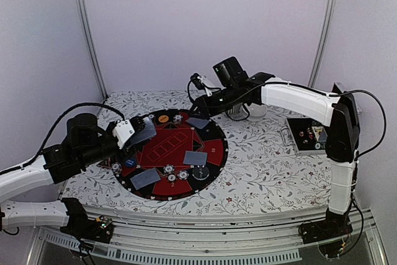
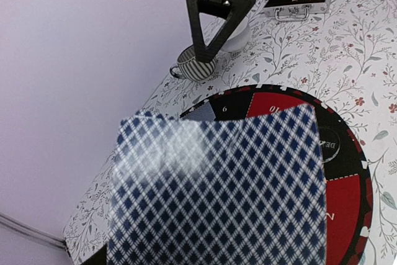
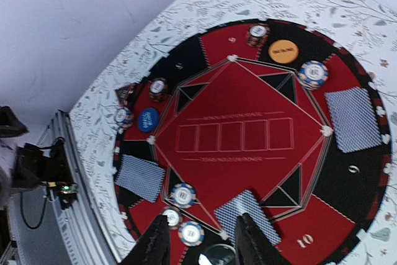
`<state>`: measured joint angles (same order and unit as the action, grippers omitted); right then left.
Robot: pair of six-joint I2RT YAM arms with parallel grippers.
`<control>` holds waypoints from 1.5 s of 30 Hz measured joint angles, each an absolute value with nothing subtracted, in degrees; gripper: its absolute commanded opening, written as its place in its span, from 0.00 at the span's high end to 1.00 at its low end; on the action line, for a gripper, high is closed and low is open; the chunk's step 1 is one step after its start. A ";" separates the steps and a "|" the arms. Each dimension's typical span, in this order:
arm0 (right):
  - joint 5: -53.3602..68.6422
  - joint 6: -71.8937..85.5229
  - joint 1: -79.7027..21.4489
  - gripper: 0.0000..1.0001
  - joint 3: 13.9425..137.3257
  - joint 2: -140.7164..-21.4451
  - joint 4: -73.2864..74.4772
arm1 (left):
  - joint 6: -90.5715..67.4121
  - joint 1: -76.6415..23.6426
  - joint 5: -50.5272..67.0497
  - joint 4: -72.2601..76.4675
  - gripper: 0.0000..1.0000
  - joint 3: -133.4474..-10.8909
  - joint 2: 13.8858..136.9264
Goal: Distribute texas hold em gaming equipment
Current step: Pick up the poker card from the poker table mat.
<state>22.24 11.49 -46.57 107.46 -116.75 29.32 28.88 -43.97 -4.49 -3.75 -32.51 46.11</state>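
Plainly, my left gripper (image 1: 133, 133) clasps a fan of playing cards (image 2: 217, 197) at the edge of the mat (image 3: 248, 91); its rim reads "9" and "10". My right gripper (image 3: 203, 243) hangs spread and empty above that mat; three more cards lie face down on it among the poker chips (image 3: 313, 74).
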 measured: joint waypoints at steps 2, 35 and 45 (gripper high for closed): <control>20.12 10.48 -45.34 0.51 105.03 -115.90 30.15 | 28.88 -43.97 -4.49 -3.75 0.47 -32.51 46.11; 12.53 -5.26 -47.75 0.36 108.75 -134.87 41.23 | 28.88 -43.97 -3.66 -3.77 0.47 -32.51 46.15; 7.62 -6.96 -50.74 0.42 111.63 -136.16 45.19 | 28.88 -43.97 -3.46 -3.79 0.47 -32.51 46.15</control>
